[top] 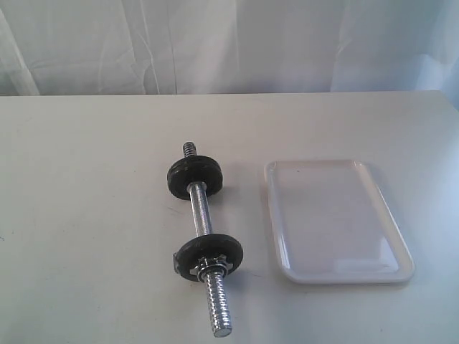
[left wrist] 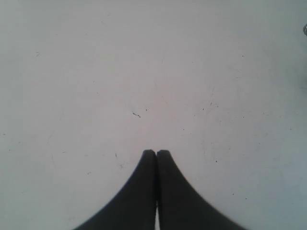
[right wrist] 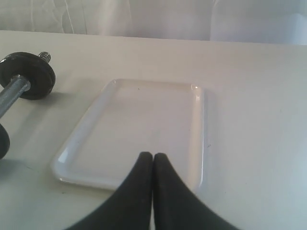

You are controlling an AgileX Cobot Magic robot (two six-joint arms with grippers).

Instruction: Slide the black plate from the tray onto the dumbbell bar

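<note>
Well, tray (top: 337,278) empty | dumbbell bar (top: 201,211) carries both black plates (top: 224,251) | left gripper (left wrist: 156,152), right gripper (right wrist: 153,155) closed, empty | just don't nudge it

exterior looks down frontally; right wrist shares its tray (right wrist: 134,129).

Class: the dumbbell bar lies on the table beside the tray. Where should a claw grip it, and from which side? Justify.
Grip the dumbbell bar on its smooth shaft between the two black discs, probably from straight above, closing across it. It lies flat, the discs seem to hold the shaft off the table, and they would stop the grip sliding endwise.
</note>
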